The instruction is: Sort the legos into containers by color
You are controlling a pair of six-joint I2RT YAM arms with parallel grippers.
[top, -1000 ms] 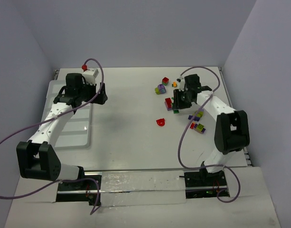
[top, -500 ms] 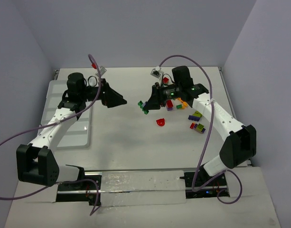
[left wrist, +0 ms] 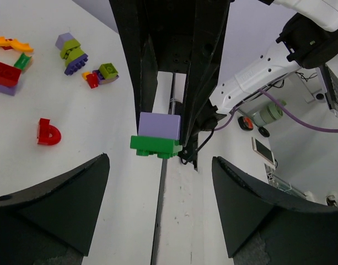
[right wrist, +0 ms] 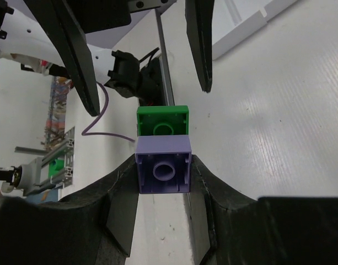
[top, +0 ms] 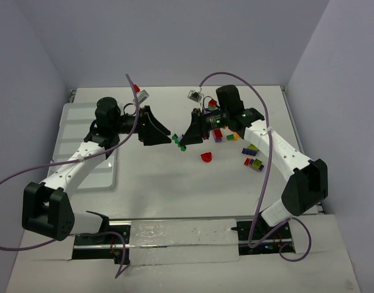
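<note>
My right gripper (right wrist: pixel 163 168) is shut on a purple lego (right wrist: pixel 163 171) with a green lego (right wrist: pixel 162 121) stuck to its far end. It holds the pair above the middle of the table, seen from above as a green speck (top: pixel 182 146). My left gripper (left wrist: pixel 160 160) faces it tip to tip, open, its fingers (left wrist: pixel 75 199) spread either side of the green lego (left wrist: pixel 156 147) without touching it. The purple lego (left wrist: pixel 159 125) sits behind that, between the right gripper's dark fingers. The containers are a white tray (top: pixel 71 116) at the far left.
A red arch brick (top: pixel 206 157) lies just right of centre. Several loose legos lie further right (top: pixel 254 162) and behind the right gripper (top: pixel 220 135). Both arms reach inward over the table, with purple cables looping above them. Walls close the back and sides.
The right arm has lifted the purple and green pair from the pile and swung it left. The left gripper has left the tray, moved right to meet it, and its jaws have narrowed slightly.
</note>
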